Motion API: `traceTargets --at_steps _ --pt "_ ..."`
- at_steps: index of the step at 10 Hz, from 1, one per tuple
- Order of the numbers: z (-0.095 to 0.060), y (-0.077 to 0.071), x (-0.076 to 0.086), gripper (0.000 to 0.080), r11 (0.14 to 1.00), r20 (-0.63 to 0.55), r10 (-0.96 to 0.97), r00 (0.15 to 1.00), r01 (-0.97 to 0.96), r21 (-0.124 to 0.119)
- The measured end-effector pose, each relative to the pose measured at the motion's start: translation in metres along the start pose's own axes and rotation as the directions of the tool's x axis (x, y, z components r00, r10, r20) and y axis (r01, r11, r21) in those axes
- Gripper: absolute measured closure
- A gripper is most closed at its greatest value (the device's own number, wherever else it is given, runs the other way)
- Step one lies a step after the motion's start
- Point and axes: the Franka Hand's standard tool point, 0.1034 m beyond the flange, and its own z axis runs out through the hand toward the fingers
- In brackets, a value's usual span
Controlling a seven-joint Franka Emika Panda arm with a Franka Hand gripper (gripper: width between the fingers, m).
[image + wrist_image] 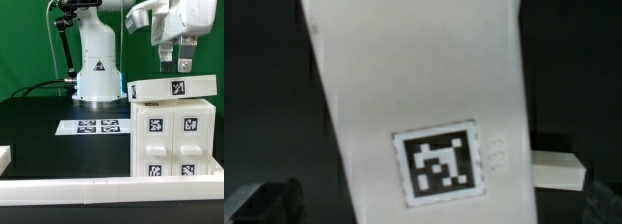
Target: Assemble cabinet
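Observation:
The cabinet (172, 135) is a white tagged box standing at the exterior view's right. A long white top panel (172, 90) lies across it, slightly askew. My gripper (176, 64) hangs just above this panel, open and holding nothing. In the wrist view the panel (402, 90) fills the frame lengthwise, with one tag (445, 164) on it. My dark fingertips (267, 202) show at the two lower corners, spread to either side of the panel, so the gripper (438, 206) straddles it without touching.
The marker board (98, 126) lies on the black table in front of the robot base (97, 65). A white rail (90, 186) runs along the front edge. A small white piece (4, 156) sits at the exterior view's left. A white block (555, 168) shows beside the panel.

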Motion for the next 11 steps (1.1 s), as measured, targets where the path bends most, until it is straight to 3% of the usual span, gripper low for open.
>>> traceTargets --at_steps 5,8,9,11 --pt "0.019 -0.006 -0.002 0.0003 1.0 0.007 0.014 1.0 -0.014 0.028" --pt "0.021 -0.007 -0.003 0.0016 0.999 0.009 0.017 1.0 -0.017 0.034" --pt "0.022 -0.007 -0.004 0.021 0.999 0.01 0.033 0.999 -0.033 0.036" --pt "0.022 -0.007 -0.005 0.0242 0.997 0.012 0.074 0.997 -0.075 0.035"
